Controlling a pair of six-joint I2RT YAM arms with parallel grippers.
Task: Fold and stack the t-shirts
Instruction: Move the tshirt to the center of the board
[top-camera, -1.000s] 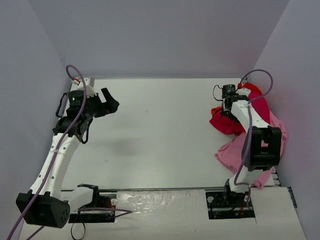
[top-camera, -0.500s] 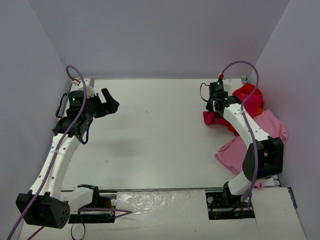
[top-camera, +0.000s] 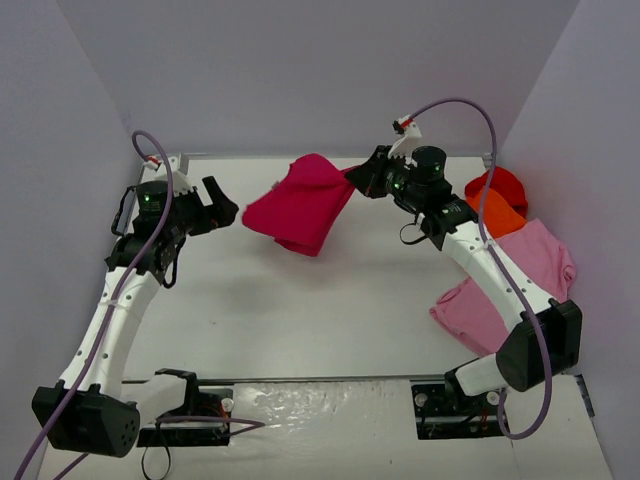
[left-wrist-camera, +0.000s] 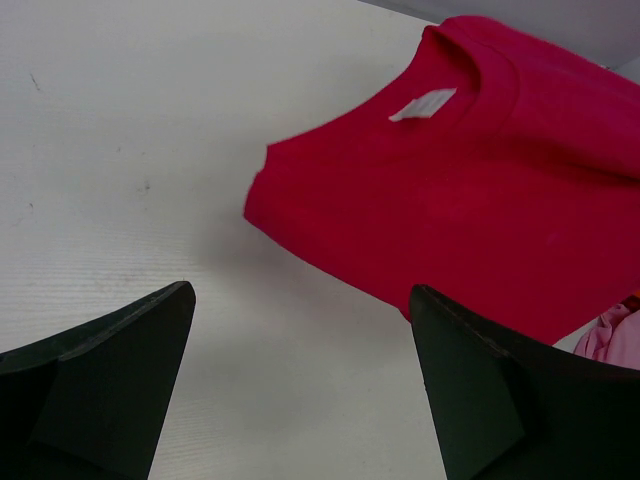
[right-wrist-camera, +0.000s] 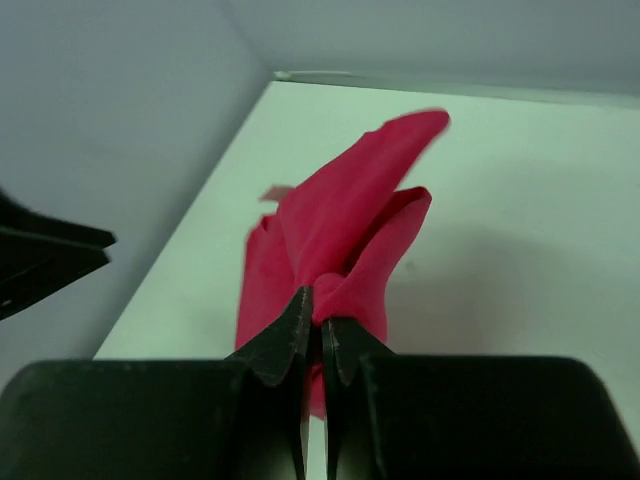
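The crimson t-shirt (top-camera: 300, 205) is hanging bunched over the counter's (top-camera: 300, 310) far middle, the right end effector (top-camera: 353, 180) clamping shut on its edge. The light pink t-shirt (top-camera: 525, 265), orange t-shirt (top-camera: 492, 212) and bright red t-shirt (top-camera: 503, 182) are lying heaped at the right. The left end effector (left-wrist-camera: 300, 292) is gaping wide, empty.

From high at the near edge we look down over the whole surface (top-camera: 300, 300). Our left wrist view skims low across it toward the right. Our right wrist view faces left, very close. All three share the crimson t-shirt (top-camera: 300, 205).
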